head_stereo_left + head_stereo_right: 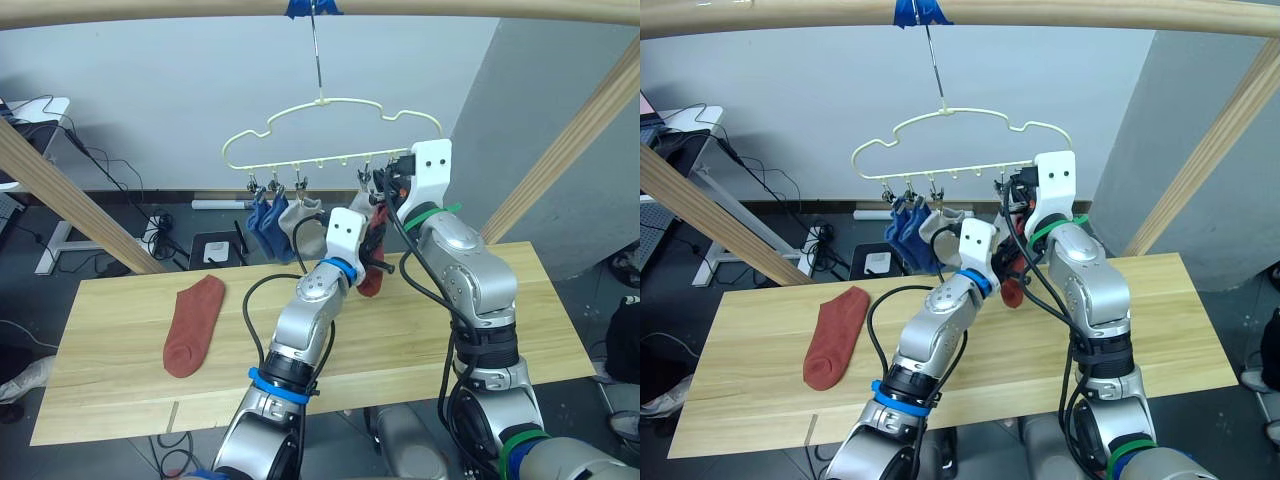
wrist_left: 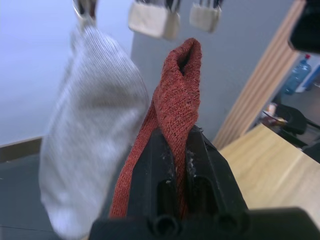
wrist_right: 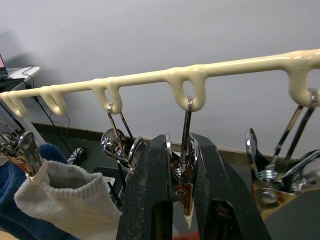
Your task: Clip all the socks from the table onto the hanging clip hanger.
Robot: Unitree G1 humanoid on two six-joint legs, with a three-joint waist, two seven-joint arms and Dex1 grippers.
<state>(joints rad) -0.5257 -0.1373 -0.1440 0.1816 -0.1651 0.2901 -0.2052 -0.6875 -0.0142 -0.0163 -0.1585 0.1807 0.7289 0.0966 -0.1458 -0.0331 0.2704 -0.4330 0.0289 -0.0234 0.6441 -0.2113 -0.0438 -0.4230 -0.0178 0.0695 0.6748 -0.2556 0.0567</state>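
1. Socks are in four places: two blue socks (image 1: 265,222) and one light grey sock (image 1: 303,222) hang from clips on the left part of the clip hanger (image 1: 330,135), a second light grey sock hangs from a clip further right, one rust-red sock (image 1: 194,325) lies flat on the left part of the table (image 1: 520,300), and a second rust-red sock (image 2: 172,120) is held up under the hanger.
2. Left gripper (image 2: 175,150) is closed on this second rust-red sock; the sock's open cuff stands above the fingertips, just below two metal clips (image 2: 152,20).
3. Right gripper (image 3: 180,150) is raised to the hanger's lower bar, and its two black fingers are pressed on the sides of one metal clip (image 3: 185,170).
4. The hanger hangs by its metal hook (image 1: 317,55) from a wooden bar (image 1: 150,12), above the far edge of the table.
5. The second light grey sock hangs just to the left of the held red sock.
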